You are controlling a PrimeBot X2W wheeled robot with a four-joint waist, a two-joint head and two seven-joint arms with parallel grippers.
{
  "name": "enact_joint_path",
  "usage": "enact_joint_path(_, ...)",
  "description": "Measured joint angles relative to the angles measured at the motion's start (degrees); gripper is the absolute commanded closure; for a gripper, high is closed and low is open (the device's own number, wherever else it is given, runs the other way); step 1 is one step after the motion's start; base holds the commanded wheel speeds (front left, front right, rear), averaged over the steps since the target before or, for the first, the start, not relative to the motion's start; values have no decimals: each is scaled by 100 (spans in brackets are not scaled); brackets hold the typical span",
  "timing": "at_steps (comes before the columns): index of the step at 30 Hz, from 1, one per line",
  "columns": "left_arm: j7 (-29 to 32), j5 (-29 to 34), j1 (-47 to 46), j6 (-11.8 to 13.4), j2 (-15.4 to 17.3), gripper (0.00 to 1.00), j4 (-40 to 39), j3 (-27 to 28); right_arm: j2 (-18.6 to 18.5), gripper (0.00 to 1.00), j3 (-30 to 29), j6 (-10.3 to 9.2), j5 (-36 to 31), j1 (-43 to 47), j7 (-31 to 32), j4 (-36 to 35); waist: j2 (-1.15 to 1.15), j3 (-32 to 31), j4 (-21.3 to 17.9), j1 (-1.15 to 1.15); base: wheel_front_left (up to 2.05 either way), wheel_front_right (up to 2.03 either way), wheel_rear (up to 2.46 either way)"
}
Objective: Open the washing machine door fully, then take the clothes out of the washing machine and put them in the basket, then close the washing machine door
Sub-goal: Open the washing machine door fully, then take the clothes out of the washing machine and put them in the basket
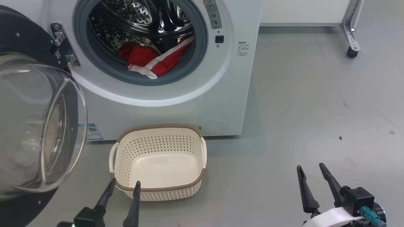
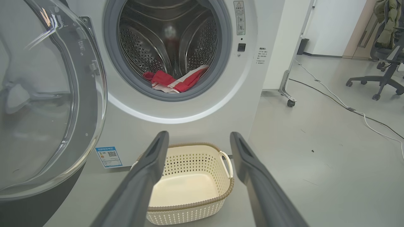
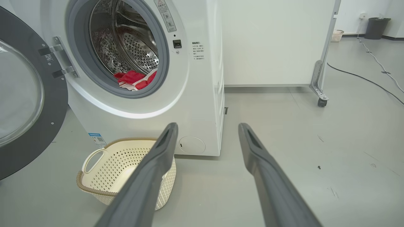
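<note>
washing machine door (image 1: 38, 126): swung open at left, outer edge cut off | clothes (image 1: 151, 60): red-and-white heap low in the steel drum (image 1: 139, 15) of the washing machine (image 1: 176, 107), rear part hidden, possibly several garments | basket (image 1: 157, 126): on the floor (image 1: 300, 110) just before the machine | left gripper (image 1: 125, 181): fingers parted, grasping nothing, at the basket's near rim | right gripper (image 1: 310, 166): fingers parted, grasping nothing, over floor
</note>
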Motion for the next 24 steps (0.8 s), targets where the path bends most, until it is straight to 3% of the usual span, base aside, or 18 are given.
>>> enact_joint_path(24,40,151,-1,126,2,0,-152,-23,1,0,9,-3,40,0,0,-115,0,74,-7,0,13,-13,0)
